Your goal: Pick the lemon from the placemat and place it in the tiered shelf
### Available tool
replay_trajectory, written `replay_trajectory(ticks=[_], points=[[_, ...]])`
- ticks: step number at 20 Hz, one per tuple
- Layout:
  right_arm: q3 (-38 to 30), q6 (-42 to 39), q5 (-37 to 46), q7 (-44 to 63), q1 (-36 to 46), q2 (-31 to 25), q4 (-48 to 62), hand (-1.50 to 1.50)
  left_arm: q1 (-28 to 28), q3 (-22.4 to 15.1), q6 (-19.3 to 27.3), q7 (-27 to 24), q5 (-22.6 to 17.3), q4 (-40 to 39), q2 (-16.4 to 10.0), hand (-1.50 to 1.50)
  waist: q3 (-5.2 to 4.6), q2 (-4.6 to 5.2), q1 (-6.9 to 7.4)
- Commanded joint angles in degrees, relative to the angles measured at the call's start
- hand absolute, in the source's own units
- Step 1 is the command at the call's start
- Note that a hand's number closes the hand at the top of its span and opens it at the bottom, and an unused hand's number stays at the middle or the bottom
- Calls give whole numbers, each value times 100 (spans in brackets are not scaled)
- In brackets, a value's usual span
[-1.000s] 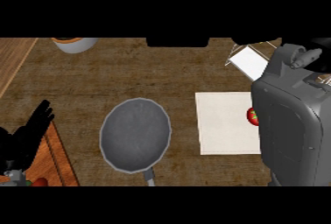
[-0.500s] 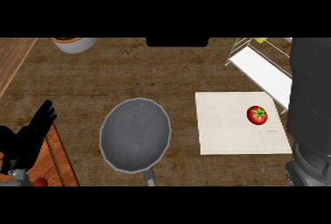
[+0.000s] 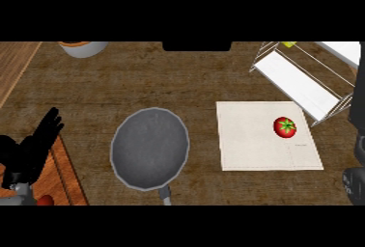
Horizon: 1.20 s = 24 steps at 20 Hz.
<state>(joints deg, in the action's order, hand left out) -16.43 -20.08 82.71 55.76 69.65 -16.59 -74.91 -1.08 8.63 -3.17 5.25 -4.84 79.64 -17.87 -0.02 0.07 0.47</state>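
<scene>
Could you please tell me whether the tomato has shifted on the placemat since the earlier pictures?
No. The tomato lies at the same spot near the right edge of the placemat.

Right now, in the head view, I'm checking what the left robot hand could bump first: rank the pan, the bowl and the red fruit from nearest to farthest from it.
Measured from the left robot hand, open at the left edge:
1. Pan, just right of it, mid-counter.
2. Bowl, far edge, upper left.
3. Red fruit, on the placemat at the right.
</scene>
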Motion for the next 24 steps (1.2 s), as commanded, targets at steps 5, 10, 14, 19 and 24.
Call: replay_trajectory(ticks=[5, 10, 14, 19, 24], points=[[-467, 745, -148, -257, -182, -583, 848, 150, -44, 21, 45, 9, 62, -21, 117, 0, 1, 9, 11], [-686, 1418, -418, -240, -541, -394, 1050, 150, 310, 94, -117, 1, -7, 295, 37, 0, 4, -4, 35], [-750, 1583, -477, -517, -709, -792, 1564, 150, 168, 242, -261, 423, -199, 544, -129, 0, 5, -1, 38], [-958, 1768, -536, -488, -755, -1239, 1914, -150, 110, 221, -227, -76, -25, -45, 31, 0, 0, 3, 5], [-660, 2146, -650, -504, -938, -929, 1913, -150, 78, 270, -186, -49, 61, 25, 36, 0, 1, -5, -3]])
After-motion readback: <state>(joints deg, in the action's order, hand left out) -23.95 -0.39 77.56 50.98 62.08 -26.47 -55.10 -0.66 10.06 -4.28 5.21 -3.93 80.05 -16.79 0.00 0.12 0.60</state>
